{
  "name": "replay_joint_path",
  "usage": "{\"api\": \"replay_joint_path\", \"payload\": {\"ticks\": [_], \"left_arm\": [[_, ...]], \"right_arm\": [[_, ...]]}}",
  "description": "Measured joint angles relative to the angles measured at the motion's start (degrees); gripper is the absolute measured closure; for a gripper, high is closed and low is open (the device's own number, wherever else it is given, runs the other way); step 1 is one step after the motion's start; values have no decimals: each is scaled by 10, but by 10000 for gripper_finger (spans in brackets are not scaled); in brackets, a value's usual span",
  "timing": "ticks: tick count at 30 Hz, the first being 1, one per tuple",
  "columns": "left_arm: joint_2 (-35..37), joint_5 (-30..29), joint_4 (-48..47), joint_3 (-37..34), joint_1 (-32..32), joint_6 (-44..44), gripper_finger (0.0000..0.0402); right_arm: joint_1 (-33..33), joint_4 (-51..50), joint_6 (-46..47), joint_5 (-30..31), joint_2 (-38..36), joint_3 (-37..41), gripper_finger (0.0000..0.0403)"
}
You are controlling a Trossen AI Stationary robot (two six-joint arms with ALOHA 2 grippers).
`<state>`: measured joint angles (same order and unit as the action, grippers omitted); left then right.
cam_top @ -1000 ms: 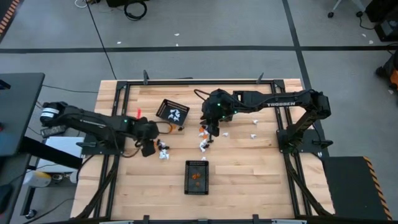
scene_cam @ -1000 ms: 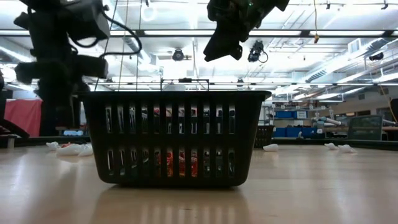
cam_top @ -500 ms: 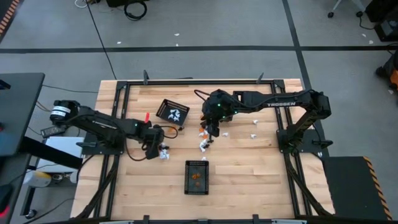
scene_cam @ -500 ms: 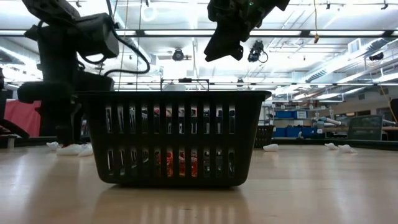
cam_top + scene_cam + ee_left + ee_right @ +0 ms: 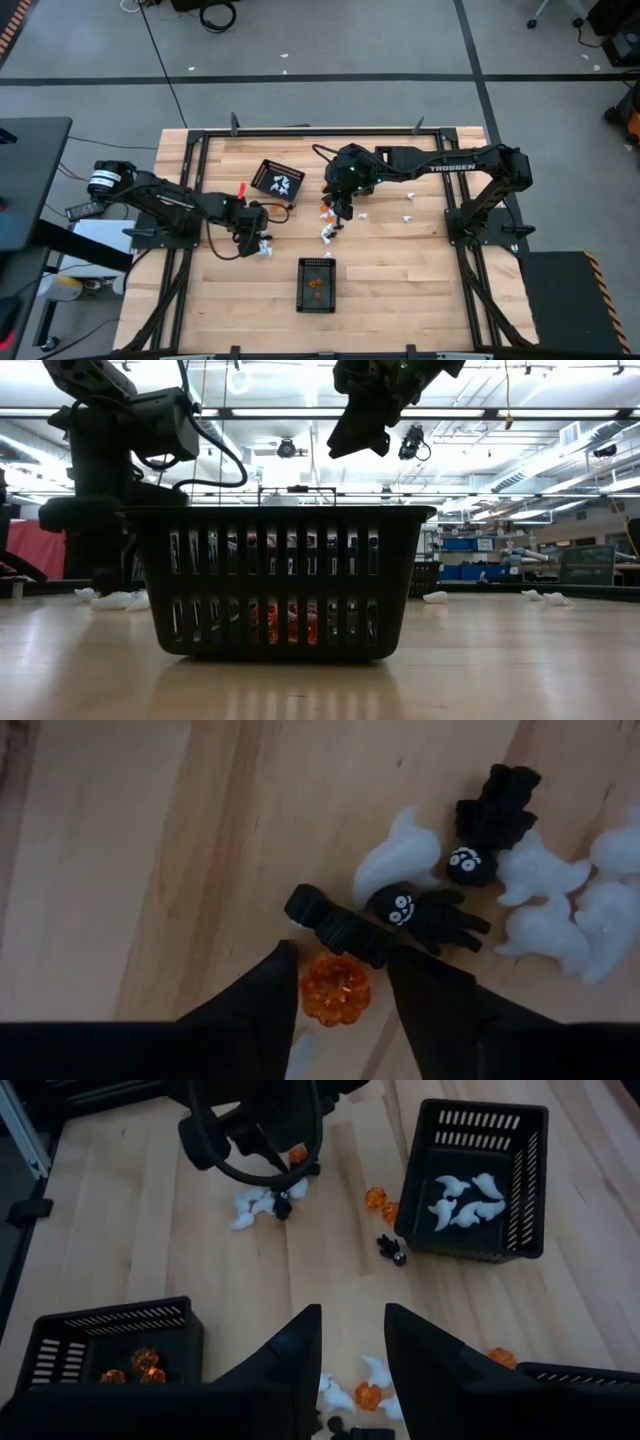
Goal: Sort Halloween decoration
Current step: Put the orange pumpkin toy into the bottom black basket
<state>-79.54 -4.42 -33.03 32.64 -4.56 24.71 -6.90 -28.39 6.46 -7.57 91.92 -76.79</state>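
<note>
Left gripper [image 5: 340,988] low over the table, fingers spread, an orange pumpkin trinket [image 5: 335,990] lying between the fingertips, not pinched. Just beyond the tips: black spider trinkets [image 5: 425,915], then white ghosts [image 5: 545,900]. Right gripper [image 5: 352,1342] hangs high, fingers apart, holding nothing; orange and white trinkets [image 5: 362,1383] below it, basket of white ghosts [image 5: 480,1175] farther out.
</note>
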Motion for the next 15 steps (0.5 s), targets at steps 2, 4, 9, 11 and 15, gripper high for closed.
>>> {"api": "replay_joint_path", "payload": {"ticks": [2,4,9,11,15], "left_arm": [[0,8,0,0,0,1,252],[0,11,2,0,0,2,268],[-3,17,0,10,0,4,298],[-4,19,-1,14,0,4,308],[-4,25,-1,18,9,19,324]], "right_arm": [[0,0,0,0,0,0,286],[0,0,0,0,0,0,286],[0,0,0,0,0,0,286],[0,0,0,0,0,0,286],[0,0,-2,0,0,0,286]]}}
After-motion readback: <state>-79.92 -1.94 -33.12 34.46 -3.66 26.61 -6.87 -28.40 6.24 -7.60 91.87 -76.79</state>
